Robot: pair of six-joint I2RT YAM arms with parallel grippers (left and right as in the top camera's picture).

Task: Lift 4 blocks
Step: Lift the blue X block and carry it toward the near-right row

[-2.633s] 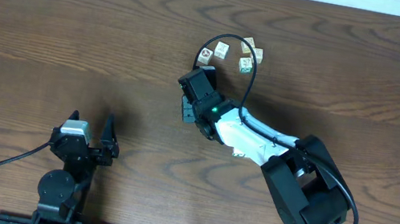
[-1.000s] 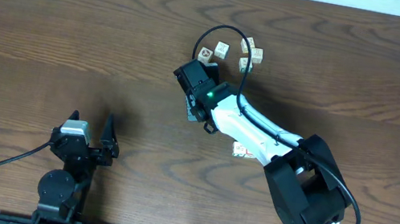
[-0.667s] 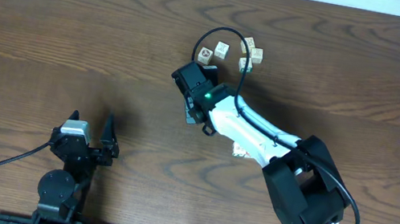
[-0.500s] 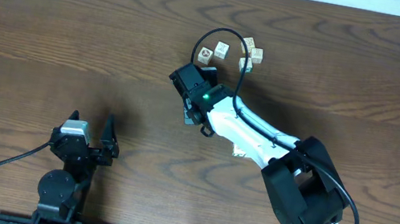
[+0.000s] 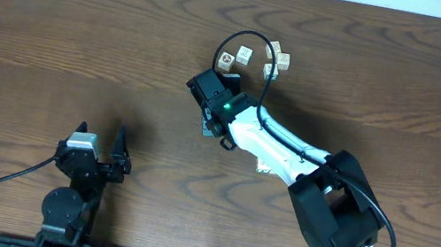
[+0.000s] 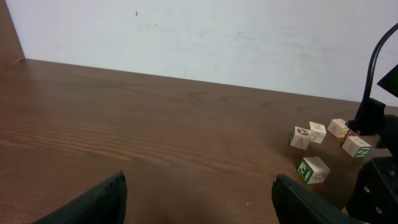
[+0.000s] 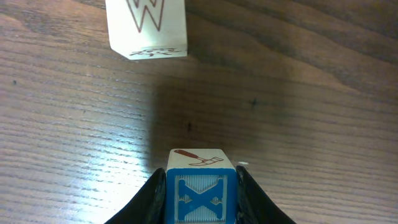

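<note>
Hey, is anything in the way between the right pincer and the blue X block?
Nothing visible. The right pincer is closed straight onto the blue X block, its fingers touching both sides.

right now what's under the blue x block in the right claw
Bare wood table and a shadow show beyond the blue X block; the spot directly beneath is hidden by it.

Small wooden cube with a blue-and-white X face (image 7: 200, 198): blue border, cream top bearing a red-brown drawing. Cream wooden cube with a red letter W (image 7: 147, 25): red outline lettering. Cream wooden cube with a green-bordered letter (image 6: 312, 169): green on white. Dark brown wooden tabletop (image 7: 311, 124): lighter grain streaks.
</note>
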